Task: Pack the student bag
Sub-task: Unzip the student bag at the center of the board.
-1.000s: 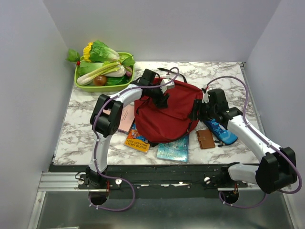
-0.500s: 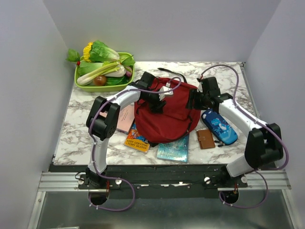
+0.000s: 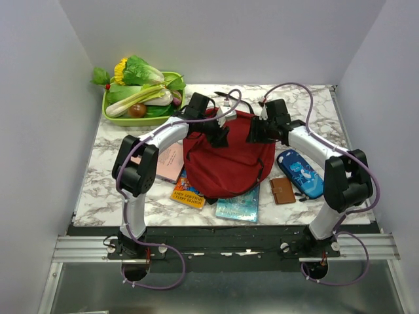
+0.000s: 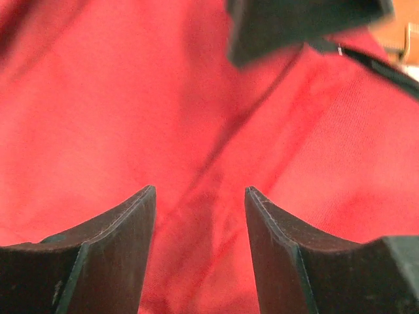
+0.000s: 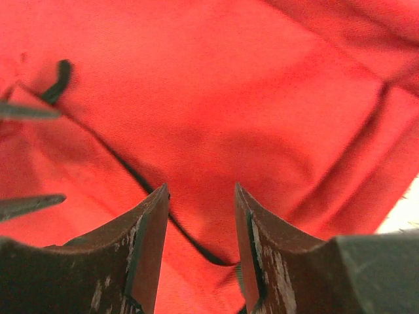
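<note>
1. On the middle of the white marbled counter [image 3: 108, 180] lies the dark red soft fabric backpack with black straps [image 3: 229, 160], slumped and limp, with both arms reaching onto its far part.
2. Over the backpack's far-left side, the left hand [image 4: 200, 191] stands fairly wide, with only red cloth under the gap and nothing pinched. If it closed on smooth cloth rather than on zipper trim, it would only gather a loose fold, and the mouth would not open.
3. Over the backpack's far-right side, the right hand [image 5: 201, 188] is empty, with a somewhat narrower gap. A dark seam runs between its fingers (zipper or crease, I cannot tell). Pinching both layers there would hold the opening shut.
4. Uneven pulling could drag the backpack over the teal paperback book [image 3: 237, 205] and the orange paperback book [image 3: 188, 194] tucked under its near edge.
5. The right forearm could nudge the blue patterned pencil case [image 3: 301, 172], which lies just right of the backpack.
</note>
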`<action>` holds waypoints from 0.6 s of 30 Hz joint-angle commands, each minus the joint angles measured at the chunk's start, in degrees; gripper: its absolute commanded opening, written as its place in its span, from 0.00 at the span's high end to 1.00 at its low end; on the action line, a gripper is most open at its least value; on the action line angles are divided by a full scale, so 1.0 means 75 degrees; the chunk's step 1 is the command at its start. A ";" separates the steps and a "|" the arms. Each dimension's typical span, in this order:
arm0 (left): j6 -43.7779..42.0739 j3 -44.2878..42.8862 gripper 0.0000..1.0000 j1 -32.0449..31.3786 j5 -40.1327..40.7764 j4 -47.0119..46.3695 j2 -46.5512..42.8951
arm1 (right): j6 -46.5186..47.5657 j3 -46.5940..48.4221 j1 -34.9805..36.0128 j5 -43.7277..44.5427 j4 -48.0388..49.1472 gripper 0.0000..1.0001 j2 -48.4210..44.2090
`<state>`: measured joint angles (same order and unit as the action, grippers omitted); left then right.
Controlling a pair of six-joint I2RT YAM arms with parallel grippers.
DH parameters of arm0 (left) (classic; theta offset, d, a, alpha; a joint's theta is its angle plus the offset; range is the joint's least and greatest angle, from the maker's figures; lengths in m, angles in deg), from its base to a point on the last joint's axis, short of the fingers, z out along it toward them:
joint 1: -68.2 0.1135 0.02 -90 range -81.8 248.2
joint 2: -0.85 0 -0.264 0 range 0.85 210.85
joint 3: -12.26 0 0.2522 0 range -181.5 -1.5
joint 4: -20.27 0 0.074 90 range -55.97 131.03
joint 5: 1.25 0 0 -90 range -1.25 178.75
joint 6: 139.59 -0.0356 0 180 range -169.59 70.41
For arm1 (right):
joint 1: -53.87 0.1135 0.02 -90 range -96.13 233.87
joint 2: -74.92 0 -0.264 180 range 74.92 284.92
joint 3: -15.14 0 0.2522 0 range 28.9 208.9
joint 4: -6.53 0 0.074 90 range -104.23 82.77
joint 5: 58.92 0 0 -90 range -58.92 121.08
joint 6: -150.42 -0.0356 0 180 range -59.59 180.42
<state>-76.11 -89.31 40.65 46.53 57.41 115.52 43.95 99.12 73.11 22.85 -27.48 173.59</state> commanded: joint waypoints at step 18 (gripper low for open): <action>0.1919 0.0271 0.35 0.0052 0.1258 -0.2449 -0.0032 | 0.0157 -0.0573 0.0446 -0.1808 0.1082 0.36 0.0343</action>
<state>-62.54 -87.78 41.08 55.10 38.50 115.50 44.03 95.49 76.35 12.43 -22.03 174.29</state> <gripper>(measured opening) 0.655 0.635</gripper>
